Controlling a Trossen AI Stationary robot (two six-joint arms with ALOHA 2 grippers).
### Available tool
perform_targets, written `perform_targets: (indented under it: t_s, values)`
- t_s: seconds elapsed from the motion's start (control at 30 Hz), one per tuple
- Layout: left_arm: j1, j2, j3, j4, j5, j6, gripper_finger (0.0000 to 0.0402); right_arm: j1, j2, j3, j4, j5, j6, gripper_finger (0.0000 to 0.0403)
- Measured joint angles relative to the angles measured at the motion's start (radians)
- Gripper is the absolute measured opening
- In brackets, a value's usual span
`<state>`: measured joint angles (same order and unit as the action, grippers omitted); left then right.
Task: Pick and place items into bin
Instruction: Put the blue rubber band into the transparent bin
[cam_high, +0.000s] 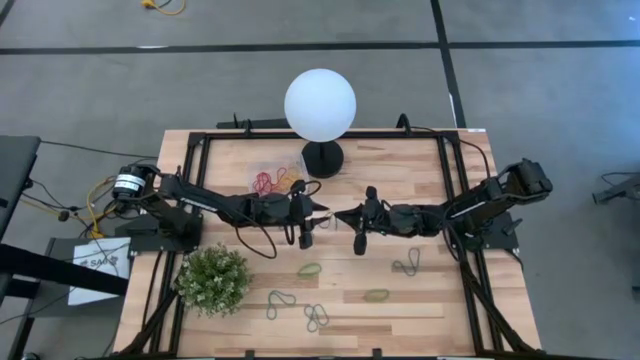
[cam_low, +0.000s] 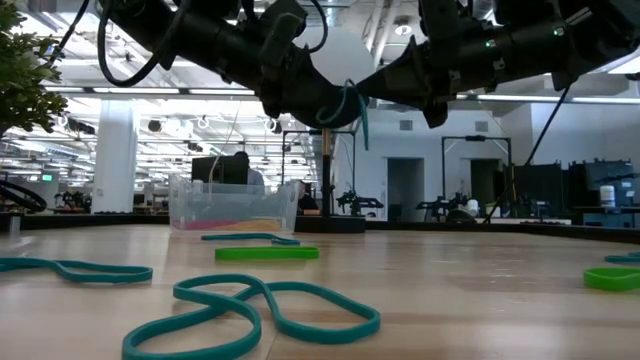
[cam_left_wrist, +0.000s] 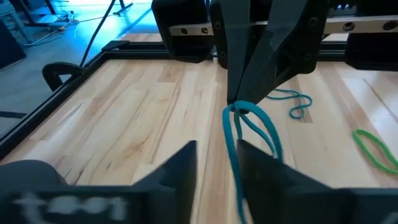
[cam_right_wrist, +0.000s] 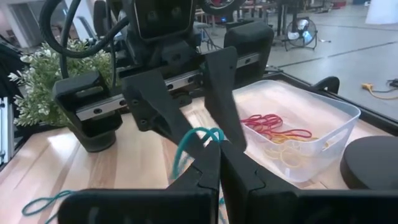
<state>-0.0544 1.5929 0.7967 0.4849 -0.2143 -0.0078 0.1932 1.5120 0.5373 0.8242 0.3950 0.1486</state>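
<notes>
My two grippers meet above the table's middle. My right gripper (cam_high: 341, 216) (cam_right_wrist: 217, 148) is shut on a teal rubber band (cam_left_wrist: 249, 134), which also shows in the low view (cam_low: 357, 108). My left gripper (cam_high: 325, 213) (cam_left_wrist: 217, 152) is open, with one finger on either side of the hanging band; whether it touches the band I cannot tell. The clear bin (cam_high: 272, 180) (cam_right_wrist: 323, 134) stands at the far side next to the lamp's base and has red and yellow bands in it. More bands lie loose on the table's near half. My right gripper pinches the top of the teal band's loop (cam_left_wrist: 239, 109) between its two fingertips. The fingers come level from the table's right. The band hangs slack below the fingers, clear of the table.
A white globe lamp (cam_high: 320, 104) stands at the far middle and a leafy plant (cam_high: 213, 278) at the near left. Green bands (cam_high: 310, 269) (cam_high: 376, 295) and grey-blue bands (cam_high: 406, 263) (cam_high: 280, 299) (cam_high: 316, 317) lie flat on the near half.
</notes>
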Motion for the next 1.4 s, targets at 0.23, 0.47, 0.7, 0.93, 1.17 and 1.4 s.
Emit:
perform_targets:
  t_s: [0.23,0.47,0.7,0.93,1.17,1.4]
  values:
    - [0.0,0.0,0.0,-0.004,-0.004,-0.002,0.0009,-0.012,0.0,0.0,-0.006,0.004,0.004,0.0031]
    - [0.002,-0.002,0.0,-0.104,-0.272,-0.009,0.0002,-0.014,0.0,0.0,-0.068,0.005,0.061,0.0071]
    - [0.028,-0.102,0.0,-0.232,-0.581,-0.004,0.0,-0.014,0.0,0.0,-0.129,0.006,0.061,0.0077]
    - [0.032,-0.255,0.0,-0.513,-0.767,-0.131,0.0,-0.014,0.0,0.0,-0.161,0.006,0.062,0.0077]
    - [0.052,-0.342,0.0,-0.926,-0.778,-0.419,0.0,-0.013,0.0,0.0,-0.173,0.001,0.063,0.0077]
    - [0.108,-0.335,0.0,-1.049,-0.75,-0.482,0.0,-0.012,0.0,0.0,-0.173,0.0,0.063,0.0077]
